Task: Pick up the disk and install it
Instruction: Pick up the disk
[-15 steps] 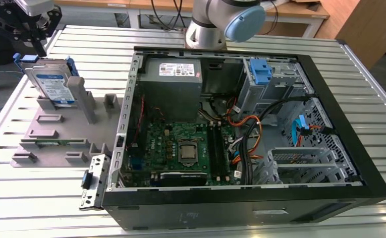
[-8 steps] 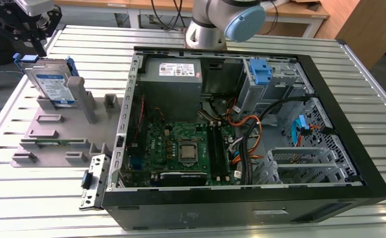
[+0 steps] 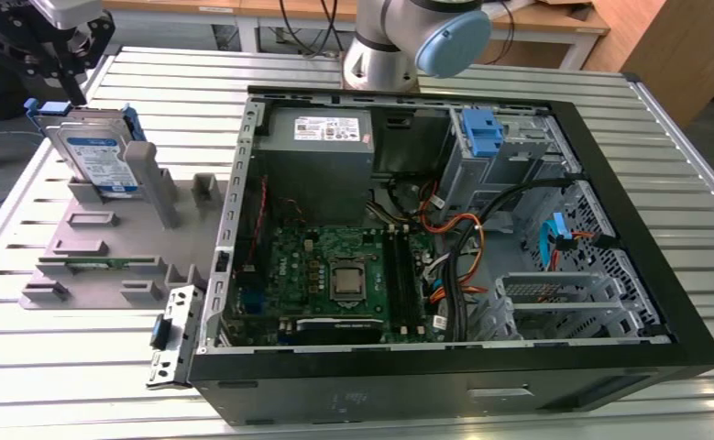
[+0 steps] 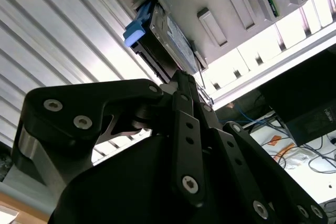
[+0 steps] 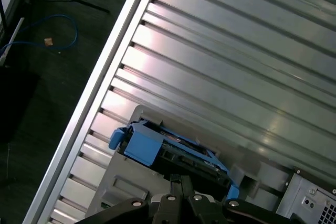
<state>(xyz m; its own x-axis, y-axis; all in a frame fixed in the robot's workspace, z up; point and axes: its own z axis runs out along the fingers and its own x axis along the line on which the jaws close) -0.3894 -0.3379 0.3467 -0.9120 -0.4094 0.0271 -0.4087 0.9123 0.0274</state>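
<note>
Disk: the flat silver hard drive with a white-and-blue label and blue plastic carrier [image 3: 97, 151] [image 4: 168, 38] [image 5: 173, 153] stands on edge in the grey slotted plastic fixture [image 3: 100, 247], at ten o'clock in the exterior view
Hand: the black robot gripper [image 3: 70, 84] [image 4: 181, 77] [image 5: 181, 181] is right at the drive's top end; it is fully shut, and holds nothing
Around: the open black computer case [image 3: 455, 385] sits just beside the fixture, at its three o'clock
Room: the ribbed metal table [image 3: 63, 367] lies open at the fixture's six o'clock, with the table's edge near at nine o'clock
</note>
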